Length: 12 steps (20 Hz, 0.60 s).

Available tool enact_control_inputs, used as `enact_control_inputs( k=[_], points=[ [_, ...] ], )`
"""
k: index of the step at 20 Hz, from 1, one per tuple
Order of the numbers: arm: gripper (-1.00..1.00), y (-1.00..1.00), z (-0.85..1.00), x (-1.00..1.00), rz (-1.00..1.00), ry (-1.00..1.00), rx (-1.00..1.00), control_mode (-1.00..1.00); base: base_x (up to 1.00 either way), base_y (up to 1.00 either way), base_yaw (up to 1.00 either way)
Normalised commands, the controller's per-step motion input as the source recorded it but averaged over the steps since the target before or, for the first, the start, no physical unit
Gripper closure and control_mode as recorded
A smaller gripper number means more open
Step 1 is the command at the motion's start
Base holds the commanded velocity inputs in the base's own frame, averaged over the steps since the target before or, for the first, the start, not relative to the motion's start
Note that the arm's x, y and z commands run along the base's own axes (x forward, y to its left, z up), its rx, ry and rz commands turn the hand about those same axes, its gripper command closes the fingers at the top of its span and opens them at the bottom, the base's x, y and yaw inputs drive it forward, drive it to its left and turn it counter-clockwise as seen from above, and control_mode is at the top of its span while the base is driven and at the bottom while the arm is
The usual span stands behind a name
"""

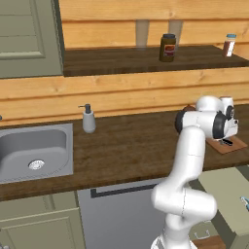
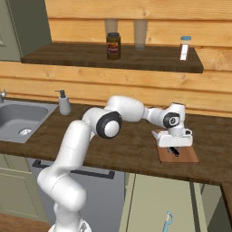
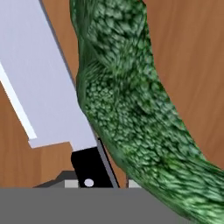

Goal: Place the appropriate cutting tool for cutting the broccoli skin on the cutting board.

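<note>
Arm stretched out, hand pointing down

From its base at 7 o'clock in the right base view, the arm reaches toward 3 o'clock, hand (image 2: 174, 148) lowered, finger spread unclear.

No legible text, brand, number or sign anywhere. Red-and-yellow label on the dark jar (image 2: 113, 45) on the wall shelf (image 2: 149, 61): too small to read. Red band on the small bottle (image 2: 184, 48), further right on the same shelf: likewise unreadable. Soap dispenser (image 2: 64, 103) below the shelf: unmarked.
</note>
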Motion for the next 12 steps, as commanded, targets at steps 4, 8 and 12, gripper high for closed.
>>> enact_control_inputs(
  k=[4, 8, 12],
  points=[
    [-1.00, 0.15, 0.04, -0.13, 0.00, 0.06, 0.00, -1.00, 0.00, 0.00, 0.00],
    [-1.00, 0.31, 0.43, -0.44, 0.00, 0.00, 0.00, -1.00, 0.00, 0.00, 0.00],
    [-1.00, 0.40, 0.54, -0.56, 0.00, 0.00, 0.00, -1.00, 0.00, 0.00, 0.00]
  ],
)
